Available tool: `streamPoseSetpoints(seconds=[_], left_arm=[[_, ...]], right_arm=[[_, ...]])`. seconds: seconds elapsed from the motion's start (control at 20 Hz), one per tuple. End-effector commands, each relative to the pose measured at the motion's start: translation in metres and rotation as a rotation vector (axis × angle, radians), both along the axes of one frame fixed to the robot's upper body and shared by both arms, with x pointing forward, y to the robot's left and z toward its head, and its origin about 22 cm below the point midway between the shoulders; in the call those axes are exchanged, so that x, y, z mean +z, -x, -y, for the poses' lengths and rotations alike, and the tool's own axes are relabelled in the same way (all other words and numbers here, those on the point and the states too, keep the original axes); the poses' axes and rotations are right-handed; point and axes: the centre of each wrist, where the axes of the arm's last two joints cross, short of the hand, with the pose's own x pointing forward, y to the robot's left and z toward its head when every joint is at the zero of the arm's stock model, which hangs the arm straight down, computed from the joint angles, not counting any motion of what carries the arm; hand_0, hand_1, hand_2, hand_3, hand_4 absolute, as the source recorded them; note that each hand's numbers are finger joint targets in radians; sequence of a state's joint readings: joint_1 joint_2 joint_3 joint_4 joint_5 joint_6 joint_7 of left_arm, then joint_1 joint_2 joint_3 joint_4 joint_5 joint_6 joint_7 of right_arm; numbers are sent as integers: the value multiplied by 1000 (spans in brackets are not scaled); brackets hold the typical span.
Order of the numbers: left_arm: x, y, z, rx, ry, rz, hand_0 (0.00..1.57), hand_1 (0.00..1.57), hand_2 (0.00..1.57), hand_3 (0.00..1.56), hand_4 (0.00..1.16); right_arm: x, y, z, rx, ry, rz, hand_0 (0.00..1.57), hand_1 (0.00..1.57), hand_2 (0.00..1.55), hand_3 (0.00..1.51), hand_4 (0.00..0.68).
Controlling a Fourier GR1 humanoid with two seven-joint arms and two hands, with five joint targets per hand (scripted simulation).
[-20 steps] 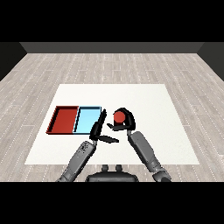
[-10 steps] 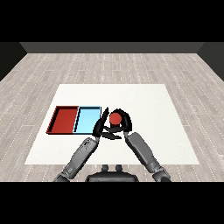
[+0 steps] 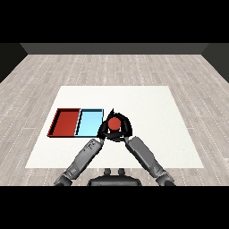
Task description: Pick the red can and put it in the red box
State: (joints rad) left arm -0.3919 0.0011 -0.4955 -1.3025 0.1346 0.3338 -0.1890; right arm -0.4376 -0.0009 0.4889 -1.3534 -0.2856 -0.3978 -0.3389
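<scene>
curling round the red can (image 3: 115,123), the right hand (image 3: 124,130) grasps it just right of the light blue tray (image 3: 88,123); the left hand (image 3: 103,130) overlaps it, fingers unreadable.

The red can (image 3: 115,122) is seen from above as a round red top, held upright between curled black fingers of the right hand (image 3: 123,129), just right of the light blue tray's near corner. The red tray (image 3: 57,124), shallow and rectangular with a darker rim, is laid flat on the white worktop, touching the blue tray's left side, apart from the can.
</scene>
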Motion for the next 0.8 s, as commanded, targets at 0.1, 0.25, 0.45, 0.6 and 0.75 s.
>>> streamPoseSetpoints(seconds=[0.1,0.25,0.45,0.6,0.75], left_arm=[[-15,1,8,-12,10,-19,0,0,0,0,0],[9,3,18,95,-49,7,0,0,0,0,429],[-4,-2,19,82,-50,-8,1295,1295,1321,1249,856],[1,0,12,91,-20,-51,1571,1571,1553,1448,948],[-3,-6,21,106,-63,-32,1571,1571,1536,1446,996]], right_arm=[[5,11,-16,0,-26,-3,1455,1455,1450,1398,543],[2,8,-3,9,-22,24,1486,1486,1461,1406,504],[10,12,-10,12,-27,29,1513,1513,1460,1404,528],[8,4,-9,17,-24,18,1488,1488,1443,1397,519],[23,1,-4,25,-29,47,1467,1467,1439,1392,561]])
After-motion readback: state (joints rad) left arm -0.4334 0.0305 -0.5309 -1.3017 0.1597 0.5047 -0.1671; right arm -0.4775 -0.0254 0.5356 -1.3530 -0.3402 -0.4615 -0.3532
